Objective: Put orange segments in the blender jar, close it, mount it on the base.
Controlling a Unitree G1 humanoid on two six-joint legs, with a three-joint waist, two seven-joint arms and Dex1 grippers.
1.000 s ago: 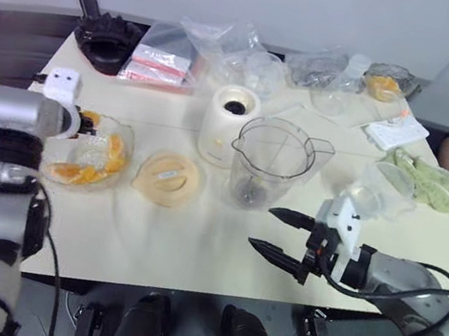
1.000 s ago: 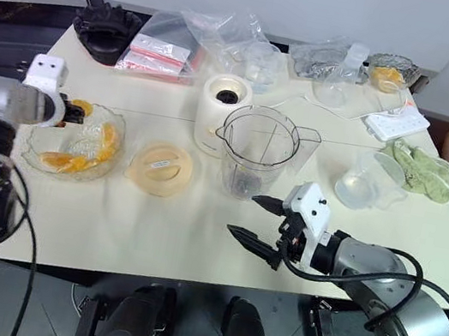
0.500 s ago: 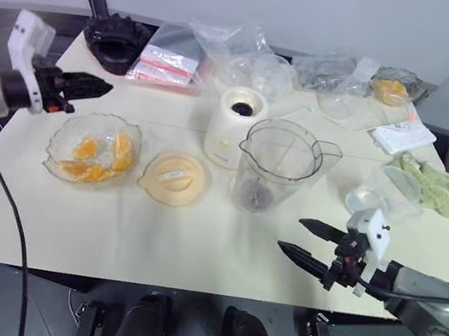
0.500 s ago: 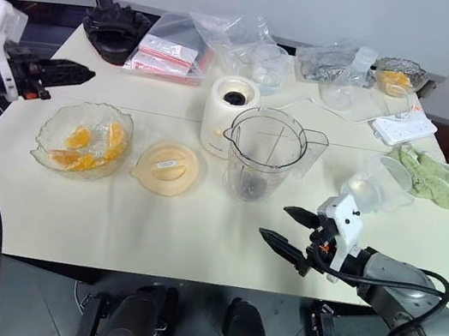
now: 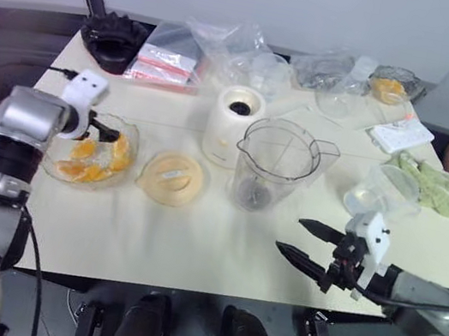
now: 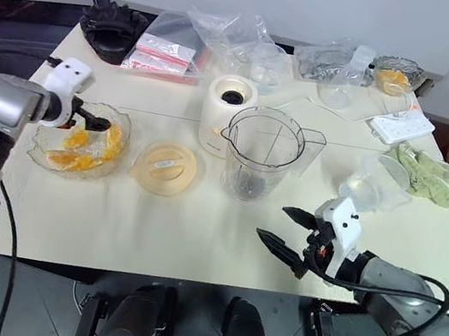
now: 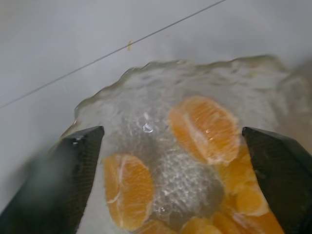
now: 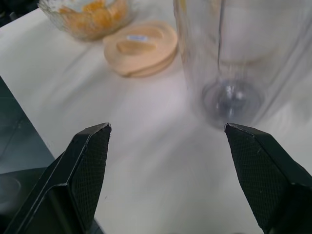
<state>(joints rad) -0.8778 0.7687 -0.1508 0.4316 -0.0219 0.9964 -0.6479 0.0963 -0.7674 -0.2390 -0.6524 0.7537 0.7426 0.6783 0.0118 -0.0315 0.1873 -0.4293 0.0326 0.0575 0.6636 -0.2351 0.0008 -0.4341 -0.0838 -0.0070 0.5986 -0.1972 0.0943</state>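
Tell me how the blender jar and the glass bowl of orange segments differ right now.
The blender jar is tall, smooth and empty; the glass bowl is low, textured and holds the orange segments. The jar stands beside the base; the bowl sits under the open left hand. Both are clear.

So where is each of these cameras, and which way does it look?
Left and right eye views: on the head, looking forward and down over the table; both arms show, left gripper at the bowl, right gripper low at the near edge.
Left wrist view: on the left wrist, looking into the bowl of orange segments; its open fingers frame them.
Right wrist view: on the right wrist, facing the blender jar and lid; its open fingers show.
Both wrist views share the bowl.
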